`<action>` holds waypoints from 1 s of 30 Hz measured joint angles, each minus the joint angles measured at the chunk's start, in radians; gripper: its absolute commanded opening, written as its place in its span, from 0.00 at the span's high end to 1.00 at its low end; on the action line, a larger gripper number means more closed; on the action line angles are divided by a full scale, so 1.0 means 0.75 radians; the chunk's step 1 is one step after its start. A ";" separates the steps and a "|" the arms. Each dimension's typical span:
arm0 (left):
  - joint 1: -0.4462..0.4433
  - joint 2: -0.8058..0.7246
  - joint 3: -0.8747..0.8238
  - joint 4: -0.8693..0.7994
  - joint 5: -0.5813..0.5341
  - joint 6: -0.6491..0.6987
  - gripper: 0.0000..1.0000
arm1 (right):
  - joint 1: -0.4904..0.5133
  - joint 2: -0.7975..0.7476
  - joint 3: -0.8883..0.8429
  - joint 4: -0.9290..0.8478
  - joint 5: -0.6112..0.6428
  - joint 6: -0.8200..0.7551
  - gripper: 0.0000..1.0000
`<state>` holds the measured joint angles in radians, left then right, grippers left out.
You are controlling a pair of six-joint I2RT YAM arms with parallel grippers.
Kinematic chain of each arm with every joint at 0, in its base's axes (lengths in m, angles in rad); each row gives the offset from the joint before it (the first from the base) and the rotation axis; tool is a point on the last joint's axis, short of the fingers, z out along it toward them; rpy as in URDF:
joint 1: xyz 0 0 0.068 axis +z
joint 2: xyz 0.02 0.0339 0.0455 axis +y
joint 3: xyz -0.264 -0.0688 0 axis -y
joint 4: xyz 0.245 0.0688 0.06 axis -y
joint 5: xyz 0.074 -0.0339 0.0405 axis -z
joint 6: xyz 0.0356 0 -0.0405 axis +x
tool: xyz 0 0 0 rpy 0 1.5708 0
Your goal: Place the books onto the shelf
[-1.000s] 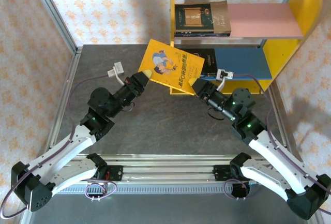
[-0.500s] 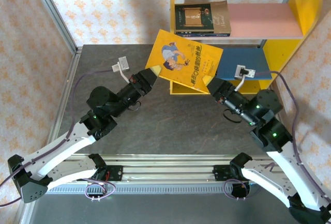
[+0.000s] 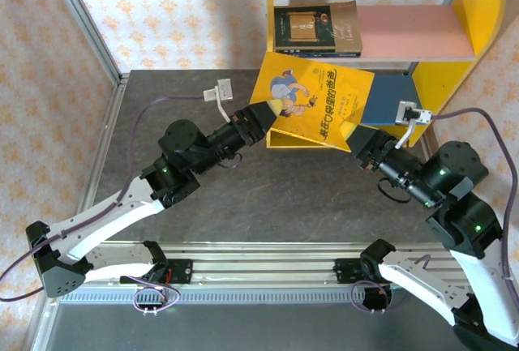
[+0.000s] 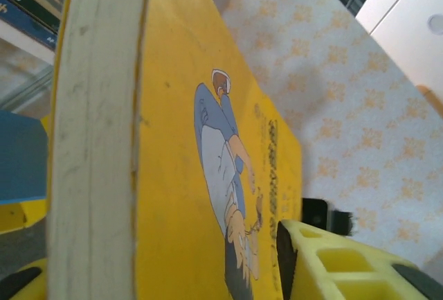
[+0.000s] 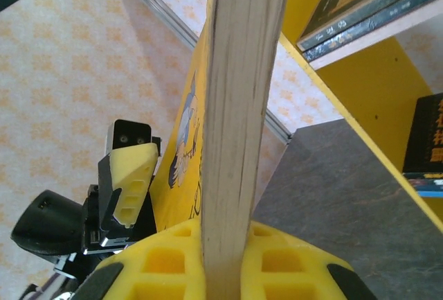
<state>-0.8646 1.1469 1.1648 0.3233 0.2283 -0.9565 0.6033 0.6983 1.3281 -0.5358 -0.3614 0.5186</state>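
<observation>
Midway through shelving the bright yellow paperback with the cartoon figure (image 3: pixel 316 100): held up off the dark grey tabletop (image 3: pixel 268 205), tilted, right in front of the small two-level shelf with yellow side panels (image 3: pixel 478 10), across the gap between the pink upper board (image 3: pixel 413 31) and the blue lower board (image 3: pixel 389 87). Not yet resting on either board. Already lying flat on the pink board: a small stack of dark paperbacks (image 3: pixel 316 28). On the blue board: at least one more dark paperback (image 5: pixel 426 134).

Looks like a hand-over to one arm. Next, probably: draw the left pincer (image 3: pixel 261 116) clear of the book's left corner, then level the book and slide it in over a board without catching a side panel or knocking the stack. Calls for a firm hold on the right, gripping as it does near one corner only.

Left pincer: jaws parted, book's edge between them, yellow finger (image 4: pixel 325 258) standing off the cover in the left wrist view; contact on the far side impossible to tell. As for the right pincer (image 3: pixel 361 142): clamped tight on the book's lower right edge, page block pinched between both yellow fingers (image 5: pixel 166 258).
</observation>
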 measured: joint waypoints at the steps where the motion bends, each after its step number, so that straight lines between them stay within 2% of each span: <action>1: 0.001 0.008 0.035 -0.036 -0.001 0.016 0.48 | 0.000 0.014 0.042 -0.033 0.000 -0.025 0.98; 7: 0.001 0.013 0.250 -0.274 -0.047 0.129 0.44 | 0.002 0.142 0.305 -0.190 0.020 -0.164 0.98; 16: 0.001 0.052 0.580 -0.673 -0.308 0.364 0.41 | 0.004 0.386 0.724 -0.397 0.144 -0.376 0.98; 21: 0.001 0.103 0.676 -0.802 -0.401 0.454 0.41 | -0.016 0.482 0.841 -0.470 0.219 -0.452 0.99; 30: 0.064 0.112 0.683 -0.949 -0.456 0.541 0.41 | -0.250 0.613 0.873 -0.476 0.192 -0.448 0.99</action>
<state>-0.8165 1.2308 1.6768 -0.3882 -0.1139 -0.5507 0.4160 1.1580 1.9827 -0.8925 -0.2176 0.1825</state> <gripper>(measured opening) 0.591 0.116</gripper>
